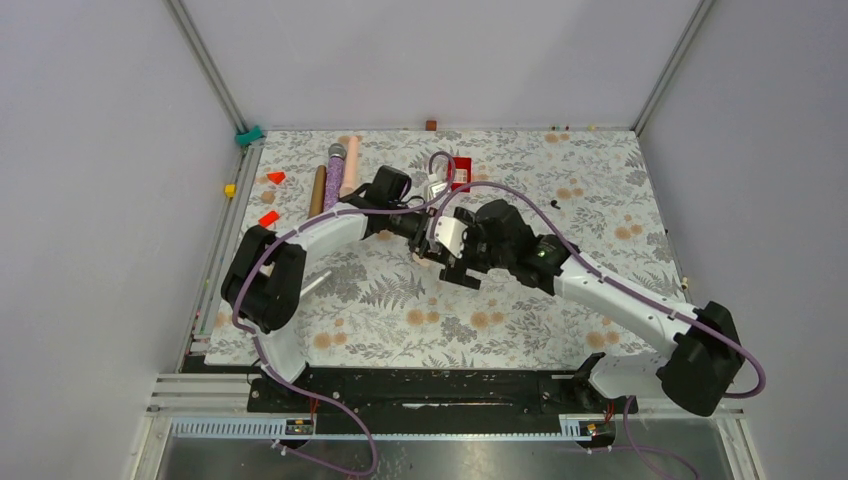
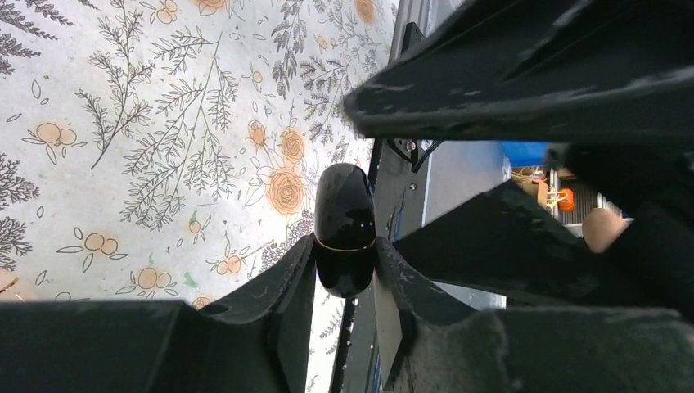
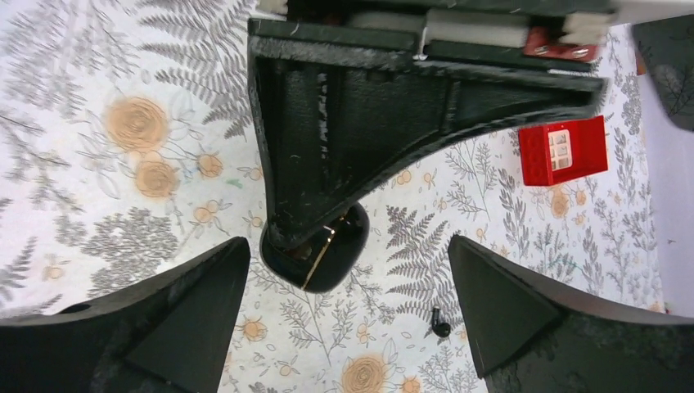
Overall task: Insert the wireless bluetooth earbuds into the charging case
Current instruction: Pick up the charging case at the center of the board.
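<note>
Held the black charging case [image 2: 344, 229], lid shut, above the floral table [image 1: 600, 200] in the tightly clamped left gripper [image 2: 344, 270]; kept the right gripper [image 3: 348, 246] spread wide, empty, facing it; saw a black earbud [image 3: 440, 325] loose nearby; probably needed a steady case and the lid prised open first.

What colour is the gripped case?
The case is glossy black with a gold seam, clearest in left wrist view.

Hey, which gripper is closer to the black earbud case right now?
Left. The left gripper has its jaws shut on the black case, holding it off the table. The right gripper hangs close by, its jaws wide open to either side of the case, not touching it.
</note>
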Controlling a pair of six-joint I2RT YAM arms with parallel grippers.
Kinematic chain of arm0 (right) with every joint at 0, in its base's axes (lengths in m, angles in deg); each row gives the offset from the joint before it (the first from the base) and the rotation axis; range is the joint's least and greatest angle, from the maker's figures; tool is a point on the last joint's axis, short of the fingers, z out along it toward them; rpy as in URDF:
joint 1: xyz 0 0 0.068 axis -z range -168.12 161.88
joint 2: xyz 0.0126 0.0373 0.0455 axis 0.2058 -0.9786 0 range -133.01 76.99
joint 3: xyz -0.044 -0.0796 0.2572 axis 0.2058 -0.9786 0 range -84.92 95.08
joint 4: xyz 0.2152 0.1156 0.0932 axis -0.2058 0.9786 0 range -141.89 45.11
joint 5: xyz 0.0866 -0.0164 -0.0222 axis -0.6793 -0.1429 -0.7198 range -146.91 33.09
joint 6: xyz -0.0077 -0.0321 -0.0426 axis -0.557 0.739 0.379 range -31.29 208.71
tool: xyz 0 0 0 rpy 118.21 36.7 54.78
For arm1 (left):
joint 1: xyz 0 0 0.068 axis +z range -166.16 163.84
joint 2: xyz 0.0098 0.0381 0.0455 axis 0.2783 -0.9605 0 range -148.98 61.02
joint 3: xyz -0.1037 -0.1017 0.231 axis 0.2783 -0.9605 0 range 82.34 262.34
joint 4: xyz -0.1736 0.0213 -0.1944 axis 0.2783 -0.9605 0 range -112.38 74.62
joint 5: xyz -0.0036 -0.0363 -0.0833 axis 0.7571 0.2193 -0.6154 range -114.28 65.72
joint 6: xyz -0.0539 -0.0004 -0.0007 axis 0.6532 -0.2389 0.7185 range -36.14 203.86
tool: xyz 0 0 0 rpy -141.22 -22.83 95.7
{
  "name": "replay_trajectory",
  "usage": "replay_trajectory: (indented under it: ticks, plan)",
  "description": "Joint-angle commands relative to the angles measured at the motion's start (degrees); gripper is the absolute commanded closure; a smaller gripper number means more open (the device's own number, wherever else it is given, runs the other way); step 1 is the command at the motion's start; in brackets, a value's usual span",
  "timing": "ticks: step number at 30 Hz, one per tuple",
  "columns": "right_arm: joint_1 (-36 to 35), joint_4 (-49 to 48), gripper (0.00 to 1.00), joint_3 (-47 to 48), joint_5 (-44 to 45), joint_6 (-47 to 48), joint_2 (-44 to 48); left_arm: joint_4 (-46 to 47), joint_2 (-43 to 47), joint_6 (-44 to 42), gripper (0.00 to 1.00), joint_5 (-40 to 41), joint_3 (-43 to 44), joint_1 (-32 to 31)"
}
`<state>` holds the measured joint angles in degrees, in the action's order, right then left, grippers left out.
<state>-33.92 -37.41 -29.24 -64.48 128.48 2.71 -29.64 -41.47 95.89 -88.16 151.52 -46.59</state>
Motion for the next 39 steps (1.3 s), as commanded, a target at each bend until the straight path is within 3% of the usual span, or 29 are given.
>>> replay_trajectory:
  ticks: [1,5,11,23,29,39]
  plan:
    - [2.73,7.51,0.00,7.51,-6.41,-6.49,5.28,-8.76,4.22,-10.74,0.78,-1.64,4.54,0.04]
    - [8.69,14.07,0.01,12.31,-20.74,-12.82,9.38,-20.24,7.79,-23.64,0.78,-0.50,8.18,0.12]
    - [11.61,10.16,0.03,9.67,-32.44,-21.31,14.67,-28.79,16.33,-34.52,0.77,0.02,10.81,0.11]
    - [11.69,-4.51,0.13,-0.26,-40.38,-30.10,16.38,-28.98,22.60,-37.37,0.77,-1.32,4.64,-4.69]
    - [11.70,-5.88,0.21,-4.56,-47.50,-27.24,16.12,-27.39,22.34,-37.06,0.78,-1.63,3.22,-5.51]
    - [11.71,-11.31,0.26,-7.36,-49.02,-29.83,13.50,-23.04,22.14,-34.46,0.79,-2.26,0.93,-5.47]
